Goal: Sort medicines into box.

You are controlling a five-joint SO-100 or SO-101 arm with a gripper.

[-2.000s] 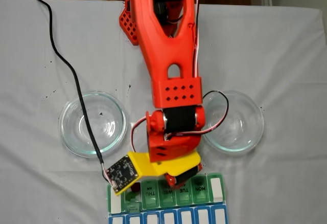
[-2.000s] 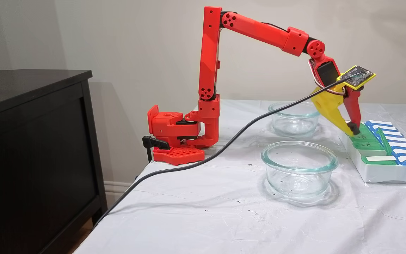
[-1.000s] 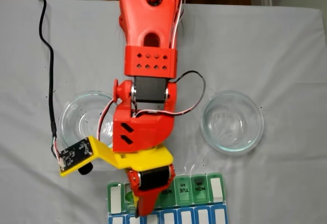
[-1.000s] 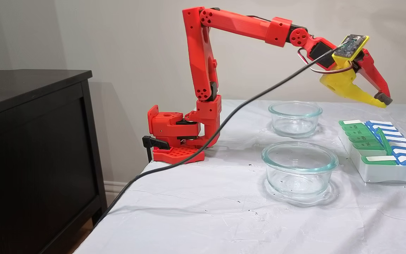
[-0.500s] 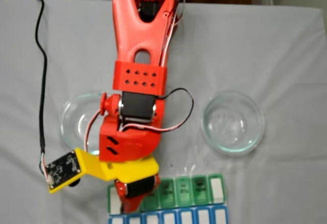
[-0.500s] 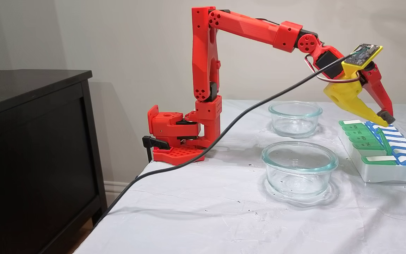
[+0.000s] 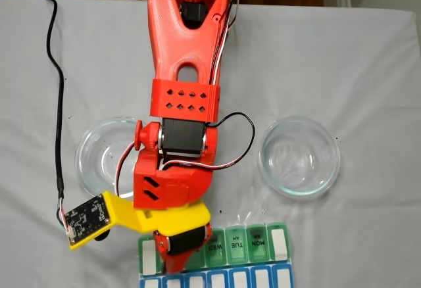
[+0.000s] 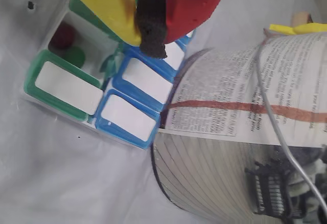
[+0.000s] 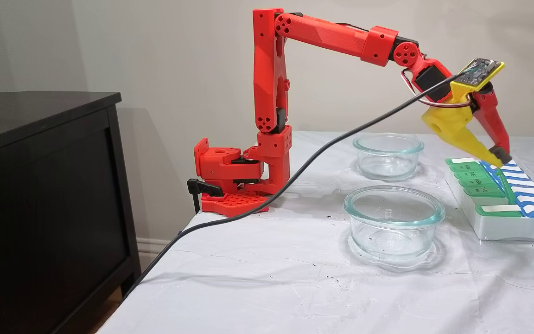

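Observation:
The box (image 9: 503,225) is a white pill organiser with green (image 7: 245,243) and blue lids, at the table's near edge in a fixed view from above. In the wrist view one of its compartments stands open, holding two medicines: a dark red ball (image 8: 63,34) and a green ball (image 8: 76,57). My gripper (image 9: 499,160) has a yellow and a red finger. It hovers just above the blue-lidded row (image 8: 143,79), shut, the tips meeting at a black pad (image 8: 151,25) with nothing seen between them. One green lid (image 9: 505,184) stands upright.
Two clear glass bowls sit behind the box, one on the left (image 7: 99,160) and one on the right (image 7: 299,156), both looking empty. A cylinder wrapped in printed paper (image 8: 230,132) stands close beside the box. A black cable (image 9: 295,178) trails over the table.
The gripper left the green lids, rose and swung out over the blue row. It has since come back down to just above the blue row. It has stayed shut.

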